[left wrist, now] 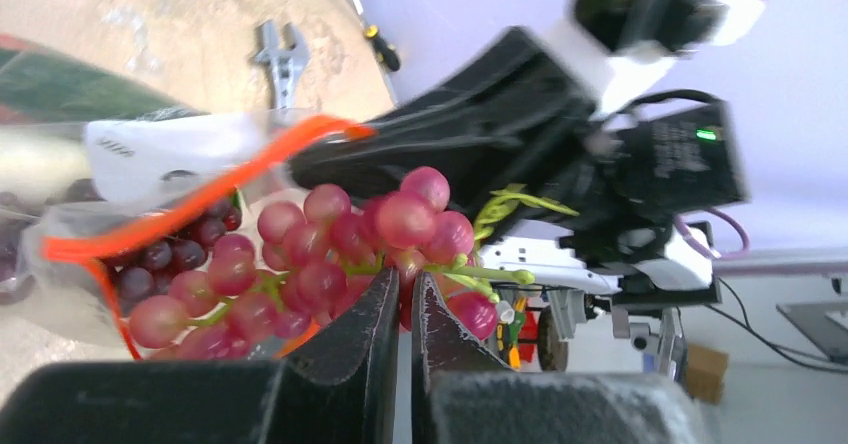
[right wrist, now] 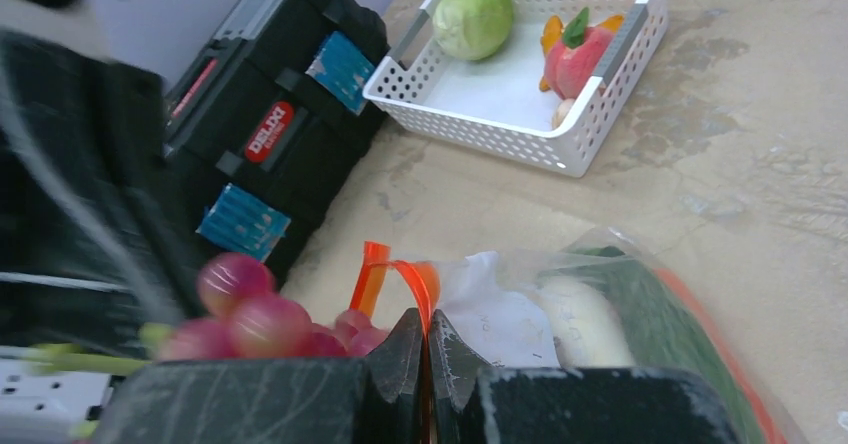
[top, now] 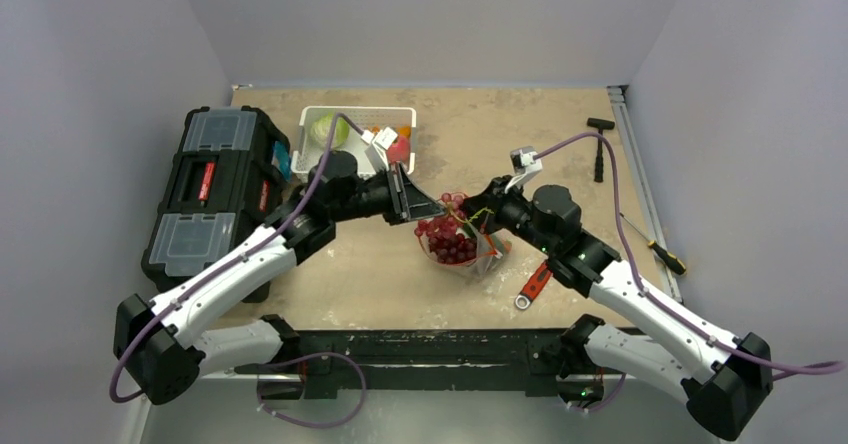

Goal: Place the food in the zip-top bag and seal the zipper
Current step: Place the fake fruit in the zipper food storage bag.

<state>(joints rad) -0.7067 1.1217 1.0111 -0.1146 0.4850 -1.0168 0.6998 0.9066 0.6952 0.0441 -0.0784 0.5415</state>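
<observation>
A bunch of dark red grapes (left wrist: 340, 244) hangs over the open mouth of the clear zip-top bag (right wrist: 610, 304), with my left gripper (left wrist: 405, 286) shut on its green stem. The grapes (top: 446, 240) sit mid-table in the top view, between both grippers. My right gripper (right wrist: 428, 322) is shut on the orange-red zipper (right wrist: 412, 276) and holds the bag's rim up. The zipper (left wrist: 190, 209) curves around the grapes. A white radish (right wrist: 580, 319) and a long green vegetable lie inside the bag. A green cabbage (right wrist: 472, 19), a pink peach (right wrist: 578, 59) and something orange-yellow lie in the basket.
The white slotted basket (top: 322, 154) stands at the back left, beside a black toolbox (top: 215, 184). A red-handled wrench (top: 535, 284) lies right of the bag. A screwdriver (top: 660, 251) and a black T-shaped tool (top: 600, 149) lie by the right edge.
</observation>
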